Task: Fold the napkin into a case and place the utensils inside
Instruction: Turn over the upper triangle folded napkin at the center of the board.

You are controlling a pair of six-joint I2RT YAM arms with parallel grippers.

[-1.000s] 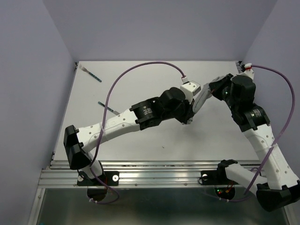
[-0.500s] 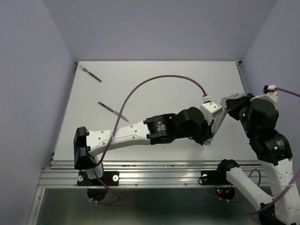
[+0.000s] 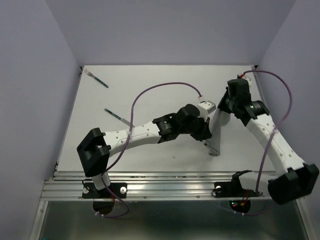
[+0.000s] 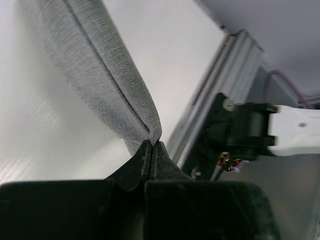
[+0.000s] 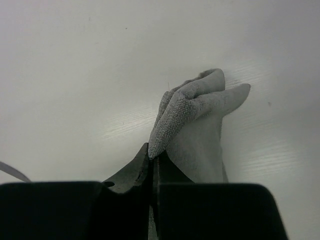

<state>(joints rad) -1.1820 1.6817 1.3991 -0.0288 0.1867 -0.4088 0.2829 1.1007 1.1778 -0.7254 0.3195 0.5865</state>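
Now the left hand (image 4: 151, 142) is pinched shut on one end of the napkin (image 3: 215, 141), a narrow folded strip, and the right hand (image 5: 151, 156) is clamped on the other end. The utensils (image 3: 117, 115) lie on the worktop (image 3: 165, 85), well left of the napkin. Best to hold it taut and lower both ends together so the layers land aligned.

Left gripper (image 4: 151, 143): shifted left and away from the front rail (image 3: 165, 176) since half a second ago.
Right gripper (image 5: 152, 156): moved left and toward the far side. The right arm (image 3: 270, 142), raised toward the camera before, is now lower but still bent.
Napkin (image 3: 216, 132): carried along as a narrow strip. It now runs almost straight from far to near, less slanted than one second ago.
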